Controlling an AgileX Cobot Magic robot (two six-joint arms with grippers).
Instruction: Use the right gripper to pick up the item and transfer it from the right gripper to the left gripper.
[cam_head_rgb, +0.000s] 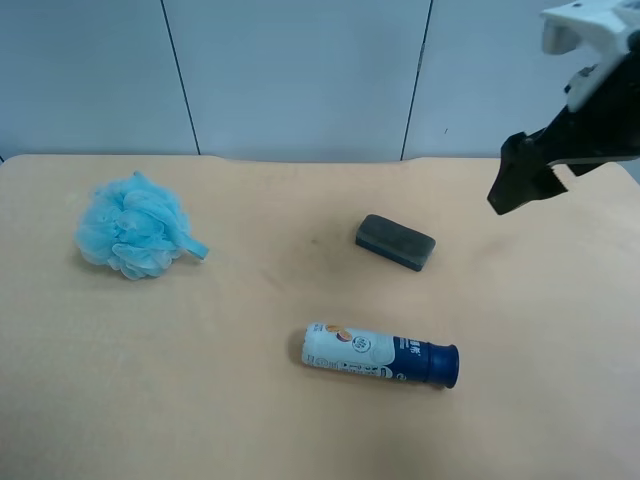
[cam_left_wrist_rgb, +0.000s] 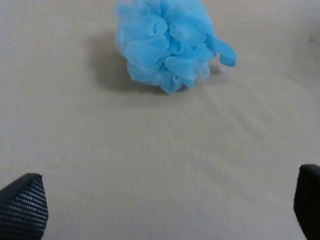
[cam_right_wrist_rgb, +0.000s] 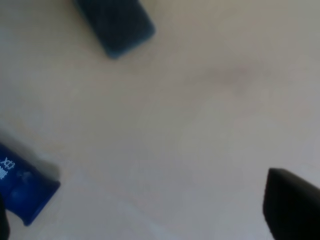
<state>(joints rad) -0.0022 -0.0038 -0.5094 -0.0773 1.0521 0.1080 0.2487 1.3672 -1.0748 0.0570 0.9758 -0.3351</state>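
Note:
The item, a dark grey-black block, lies flat on the tan table near its middle. It also shows in the right wrist view, blurred, ahead of the jaws. My right gripper hangs in the air to the right of the item and above table level, apart from it. In the right wrist view the right gripper is open and empty, with its fingertips at the frame's edges. My left gripper is open and empty above bare table. It is out of the exterior high view.
A white-and-navy bottle lies on its side in front of the item; its navy cap shows in the right wrist view. A fluffy light-blue bath pouf sits at the far left, ahead of the left gripper.

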